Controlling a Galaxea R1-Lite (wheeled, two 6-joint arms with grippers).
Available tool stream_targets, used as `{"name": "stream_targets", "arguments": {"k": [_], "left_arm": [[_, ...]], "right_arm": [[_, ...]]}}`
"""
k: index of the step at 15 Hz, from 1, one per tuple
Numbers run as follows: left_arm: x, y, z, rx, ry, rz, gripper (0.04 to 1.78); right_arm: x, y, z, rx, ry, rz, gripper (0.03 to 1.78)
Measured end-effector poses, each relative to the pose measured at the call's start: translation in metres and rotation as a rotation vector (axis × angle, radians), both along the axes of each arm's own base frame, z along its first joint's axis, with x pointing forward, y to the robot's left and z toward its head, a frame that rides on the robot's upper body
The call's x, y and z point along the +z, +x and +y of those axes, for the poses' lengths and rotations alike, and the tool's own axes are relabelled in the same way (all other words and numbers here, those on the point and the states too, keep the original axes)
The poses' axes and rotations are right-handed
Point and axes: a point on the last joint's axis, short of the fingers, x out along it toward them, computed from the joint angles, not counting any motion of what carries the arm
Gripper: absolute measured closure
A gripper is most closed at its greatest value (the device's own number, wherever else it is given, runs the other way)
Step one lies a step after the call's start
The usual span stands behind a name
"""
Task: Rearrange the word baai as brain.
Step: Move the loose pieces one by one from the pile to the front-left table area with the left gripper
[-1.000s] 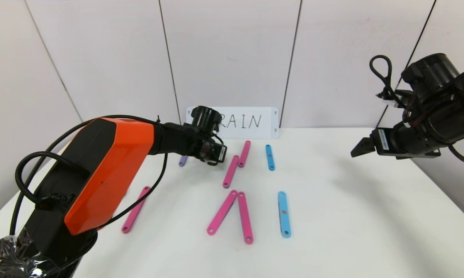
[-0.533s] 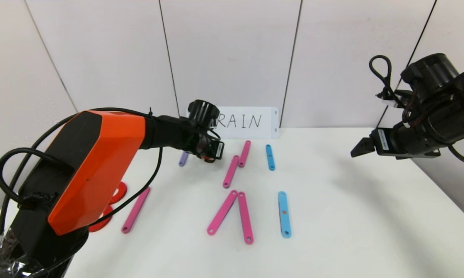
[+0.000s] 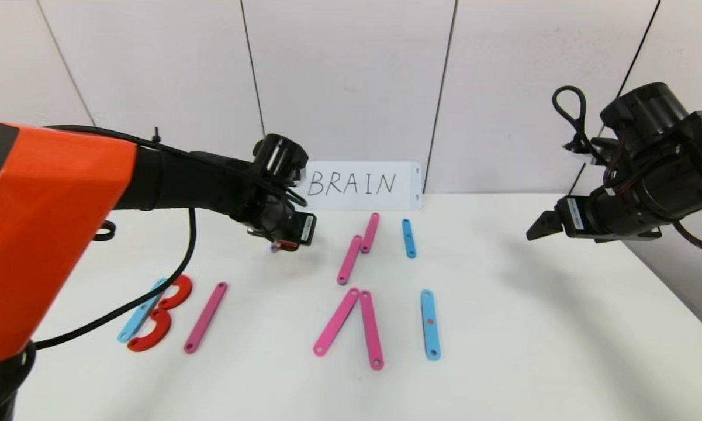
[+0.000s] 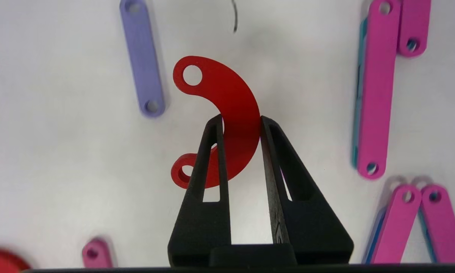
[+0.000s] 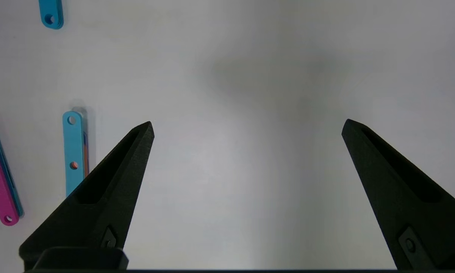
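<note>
- The left hand is gripping a flat red C-shaped arc above the white tabletop, near its far edge.
- Its black body is hiding most of a purple holed strip in the head view.
- The right hand is hanging wide apart over the right edge.
- The white BRAIN card is standing behind.

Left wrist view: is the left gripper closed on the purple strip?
No, the left gripper is shut on a red arc, while the purple strip lies apart on the table.
</note>
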Motion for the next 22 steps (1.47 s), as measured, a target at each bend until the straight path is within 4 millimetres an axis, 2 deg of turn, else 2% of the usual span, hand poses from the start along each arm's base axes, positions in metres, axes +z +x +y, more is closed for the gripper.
{"name": "stream_targets", "arguments": {"k": [7, 11, 15, 22], "left_arm": [[0.008, -0.068, 0.042, 0.072, 0.047, 0.07, 1.51], [-0.003, -0.096, 0.057, 0.123, 0.044, 0.13, 1.51], [-0.016, -0.104, 0.059, 0.119, 0.024, 0.103, 1.51], [-0.04, -0.096, 0.057, 0.124, 0.049, 0.147, 1.51]], "right_arm": [[-0.001, -0.005, 0.009, 0.025, -0.014, 0.004, 0.07], [-0.003, -0.008, 0.016, 0.035, -0.036, 0.009, 0.07], [-0.002, -0.011, 0.017, 0.042, -0.036, 0.006, 0.07], [-0.001, -0.012, 0.017, 0.043, -0.035, 0.005, 0.07]]}}
